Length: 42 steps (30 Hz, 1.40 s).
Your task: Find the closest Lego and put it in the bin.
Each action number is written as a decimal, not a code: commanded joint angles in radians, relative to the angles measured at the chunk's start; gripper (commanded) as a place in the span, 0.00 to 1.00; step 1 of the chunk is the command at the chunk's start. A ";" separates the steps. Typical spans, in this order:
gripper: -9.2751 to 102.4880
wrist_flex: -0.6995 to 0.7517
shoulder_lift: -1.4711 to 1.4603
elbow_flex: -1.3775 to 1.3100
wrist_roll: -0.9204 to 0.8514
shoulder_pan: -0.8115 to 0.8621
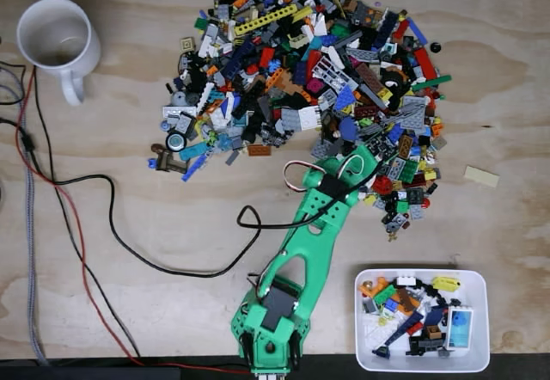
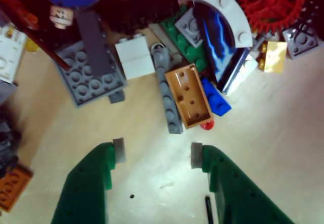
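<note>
In the wrist view my gripper (image 2: 157, 153) is open, its green fingers (image 2: 119, 150) hovering over bare wood with nothing between them. Just beyond the tips lies a tan brick (image 2: 190, 95), hollow side up. A long grey plate (image 2: 167, 95) lies against the tan brick's left side, a blue brick (image 2: 216, 98) on its right, and a small red round piece (image 2: 206, 126) at its near end. In the fixed view the green arm reaches from the bottom to the gripper (image 1: 359, 156) at the lower edge of the big Lego pile (image 1: 301, 62). The white bin (image 1: 421, 273) sits at bottom right, holding several pieces.
A white mug (image 1: 56, 36) stands at top left. Black and red cables (image 1: 112, 225) cross the wooden table left of the arm. A lone cream plate (image 1: 481, 175) lies right of the pile. A white brick (image 2: 134, 57) and a wide grey plate (image 2: 88, 74) lie farther into the pile.
</note>
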 commanded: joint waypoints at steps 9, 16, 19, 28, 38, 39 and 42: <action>0.26 -0.058 -0.166 -0.106 -0.109 0.078; 0.26 -0.095 -0.236 -0.135 -0.107 0.051; 0.23 -0.114 -0.261 -0.155 -0.103 0.037; 0.11 -0.123 -0.281 -0.178 -0.114 0.025; 0.08 -0.049 -0.265 -0.252 -0.117 0.009; 0.08 -0.040 -0.262 -0.259 -0.115 0.005; 0.08 -0.017 -0.247 -0.276 -0.104 -0.008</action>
